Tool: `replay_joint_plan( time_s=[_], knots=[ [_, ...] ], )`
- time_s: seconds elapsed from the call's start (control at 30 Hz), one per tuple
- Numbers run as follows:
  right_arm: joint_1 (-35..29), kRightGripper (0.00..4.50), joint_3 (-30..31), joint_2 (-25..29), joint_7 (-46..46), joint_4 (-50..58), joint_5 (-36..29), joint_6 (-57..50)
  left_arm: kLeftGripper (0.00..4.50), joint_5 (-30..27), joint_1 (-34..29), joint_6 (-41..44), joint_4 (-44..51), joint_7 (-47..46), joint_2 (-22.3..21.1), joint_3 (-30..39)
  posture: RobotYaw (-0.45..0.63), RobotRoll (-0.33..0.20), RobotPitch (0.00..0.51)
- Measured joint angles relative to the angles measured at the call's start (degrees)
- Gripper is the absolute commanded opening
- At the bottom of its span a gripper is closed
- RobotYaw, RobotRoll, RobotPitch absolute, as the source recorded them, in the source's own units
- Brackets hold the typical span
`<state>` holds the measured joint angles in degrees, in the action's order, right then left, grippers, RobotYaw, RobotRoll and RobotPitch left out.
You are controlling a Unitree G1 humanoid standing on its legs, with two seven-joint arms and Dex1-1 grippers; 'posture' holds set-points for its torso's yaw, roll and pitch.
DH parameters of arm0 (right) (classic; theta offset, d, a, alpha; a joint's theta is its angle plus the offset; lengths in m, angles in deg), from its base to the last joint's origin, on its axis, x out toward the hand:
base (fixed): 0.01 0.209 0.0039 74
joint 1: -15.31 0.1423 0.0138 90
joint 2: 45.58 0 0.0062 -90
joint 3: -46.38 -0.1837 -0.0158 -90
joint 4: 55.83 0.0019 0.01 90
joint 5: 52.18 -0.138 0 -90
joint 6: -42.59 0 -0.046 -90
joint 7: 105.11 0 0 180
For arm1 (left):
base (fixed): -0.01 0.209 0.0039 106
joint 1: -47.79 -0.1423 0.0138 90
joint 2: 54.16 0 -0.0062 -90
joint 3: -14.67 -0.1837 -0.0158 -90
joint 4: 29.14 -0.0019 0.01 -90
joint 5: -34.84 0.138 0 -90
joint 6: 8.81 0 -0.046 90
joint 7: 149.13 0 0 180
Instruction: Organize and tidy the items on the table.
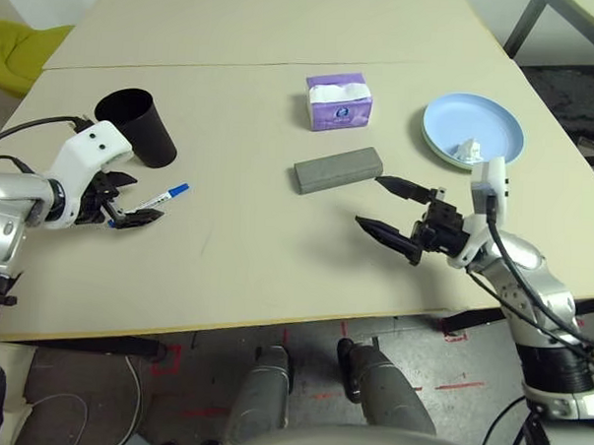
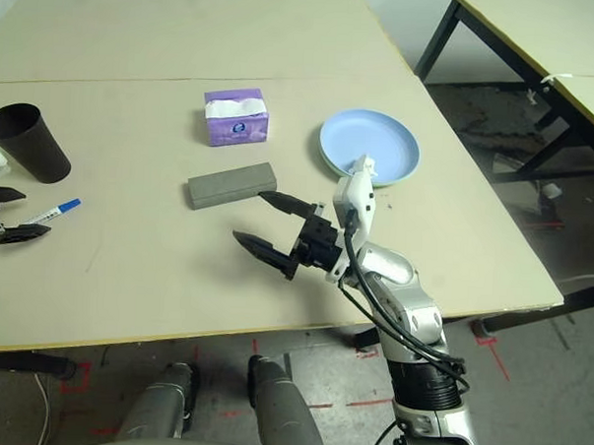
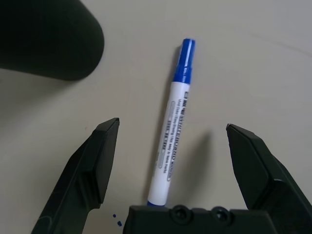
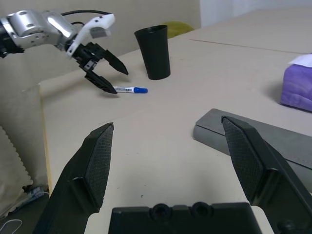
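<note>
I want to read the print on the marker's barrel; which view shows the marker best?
The left wrist view: the marker lies large between the open fingers, its print facing the camera. Both eye views show it small beside the left gripper; the right wrist view shows its blue cap and part of the barrel.

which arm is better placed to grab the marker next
Left, most likely: its open claw is already over the marker, which lies between its fingers, while the right claw is across the table by the grey case.
</note>
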<state>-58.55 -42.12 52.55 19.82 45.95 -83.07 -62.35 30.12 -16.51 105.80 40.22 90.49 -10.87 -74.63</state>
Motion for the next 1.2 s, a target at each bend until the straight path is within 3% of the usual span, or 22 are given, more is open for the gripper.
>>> replay_joint_plan(
  time_s=[0.23,0.8,0.93,1.2],
  knots=[
    [-0.04,4.5,1.08,1.21,-4.58,0.18,0.26,3.46,4.47,0.94,2.57,-0.37,-3.2,-0.12,2.99,-1.63,-0.1,0.0,0.188],
    [-0.05,4.5,1.45,1.44,-7.23,0.18,0.23,5.41,4.47,3.88,4.34,-1.47,-6.53,-0.65,4.77,-1.96,-0.1,0.0,0.183],
    [-0.04,4.5,1.45,1.43,-6.81,0.18,0.24,5.41,3.57,3.71,4.33,-1.0,-6.18,0.13,5.15,-1.84,-0.1,0.0,0.183],
    [0.02,4.5,1.54,1.26,-6.41,0.18,0.24,5.41,0.78,1.52,2.78,1.83,-0.85,4.93,5.1,-1.85,-0.1,0.0,0.184]
  ],
)
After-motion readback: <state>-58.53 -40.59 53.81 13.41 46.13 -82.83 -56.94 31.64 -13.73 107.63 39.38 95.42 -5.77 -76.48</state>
